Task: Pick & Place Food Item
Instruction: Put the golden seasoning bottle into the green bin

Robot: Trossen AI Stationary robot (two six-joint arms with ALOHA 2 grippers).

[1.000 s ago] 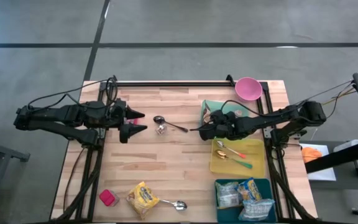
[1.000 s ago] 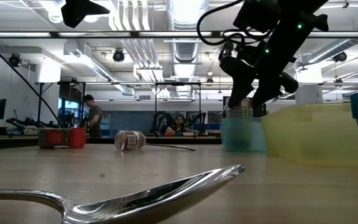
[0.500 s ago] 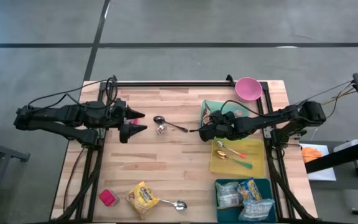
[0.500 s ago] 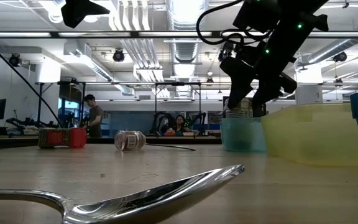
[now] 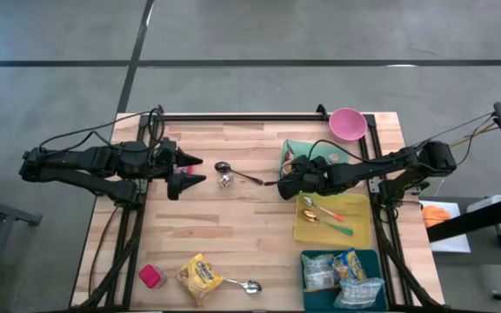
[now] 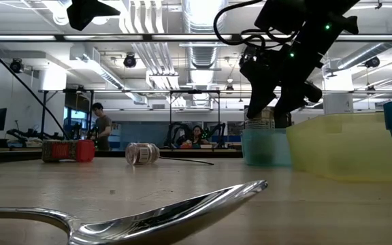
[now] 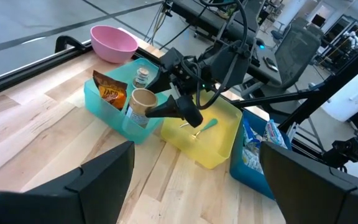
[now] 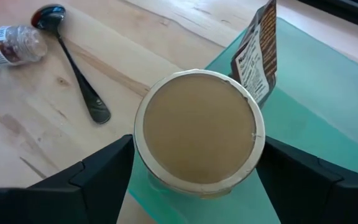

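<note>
Wooden slat table, grey floor; lab room, people seated behind

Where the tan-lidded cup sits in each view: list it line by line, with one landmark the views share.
High view: the tan-lidded cup is mostly hidden under the right gripper, at the teal bin.
Low view: its ribbed top pokes above the teal bin, right of centre.
Left wrist view: centre, in the teal bin.
Right wrist view: centre, lid facing the camera.
Shared landmark: the teal bin.
</note>
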